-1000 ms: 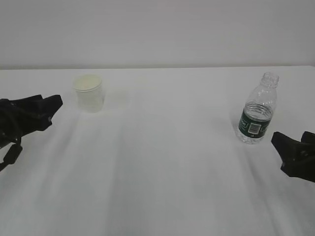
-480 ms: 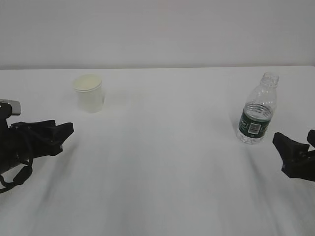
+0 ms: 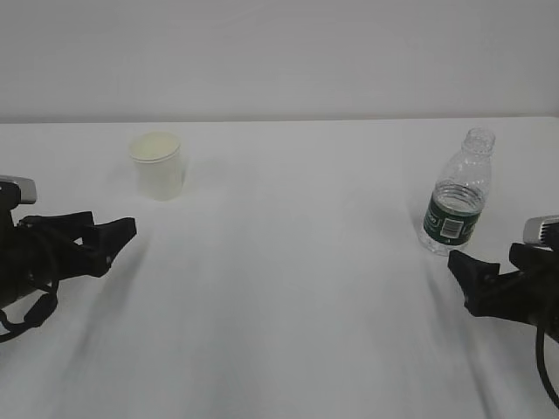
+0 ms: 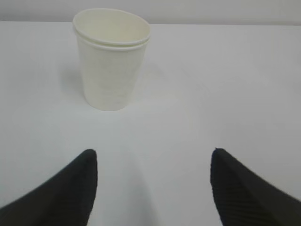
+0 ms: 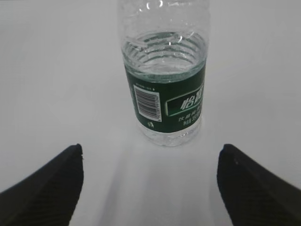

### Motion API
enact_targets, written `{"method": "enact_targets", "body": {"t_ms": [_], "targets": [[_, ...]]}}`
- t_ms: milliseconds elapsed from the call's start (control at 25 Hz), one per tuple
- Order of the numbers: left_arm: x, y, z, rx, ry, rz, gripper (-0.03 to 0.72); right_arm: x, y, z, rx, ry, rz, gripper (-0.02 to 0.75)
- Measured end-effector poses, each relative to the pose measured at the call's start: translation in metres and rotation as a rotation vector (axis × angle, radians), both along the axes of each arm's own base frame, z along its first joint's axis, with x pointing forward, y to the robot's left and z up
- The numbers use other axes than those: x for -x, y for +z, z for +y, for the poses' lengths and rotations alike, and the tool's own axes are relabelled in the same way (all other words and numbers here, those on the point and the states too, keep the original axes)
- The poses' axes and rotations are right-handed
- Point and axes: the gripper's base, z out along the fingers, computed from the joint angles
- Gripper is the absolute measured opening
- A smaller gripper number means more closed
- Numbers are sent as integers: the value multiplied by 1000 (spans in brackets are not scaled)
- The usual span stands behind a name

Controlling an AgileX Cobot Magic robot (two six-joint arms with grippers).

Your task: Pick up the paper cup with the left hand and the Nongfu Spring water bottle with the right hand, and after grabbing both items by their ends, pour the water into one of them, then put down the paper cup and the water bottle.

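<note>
The off-white paper cup stands upright at the back left of the table; in the left wrist view the paper cup is ahead of my fingers and a little left of centre. My left gripper is open and empty, short of the cup. The clear, capless water bottle stands upright at the right with water up to its green label. My right gripper is open wide just in front of the bottle, touching nothing.
The white table runs back to a pale wall. Nothing else shows between the cup and the bottle.
The left gripper has come down and spread its fingers. The right gripper has moved left to just below the bottle and opened wider. Cup and bottle have not moved.
</note>
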Motion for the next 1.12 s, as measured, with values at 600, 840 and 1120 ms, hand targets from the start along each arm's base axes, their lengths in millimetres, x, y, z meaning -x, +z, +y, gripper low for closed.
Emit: {"method": "enact_targets", "body": {"t_ms": [600, 840, 1120], "targets": [[0, 0, 1, 4, 12, 1, 589, -53, -20, 5, -3, 1, -35, 680], [-1, 0, 1, 4, 15, 1, 589, -66, -25, 7, -5, 5, -51, 680], [-1, 0, 1, 5, 17, 1, 589, -76, -26, 8, -6, 6, -69, 678]]}}
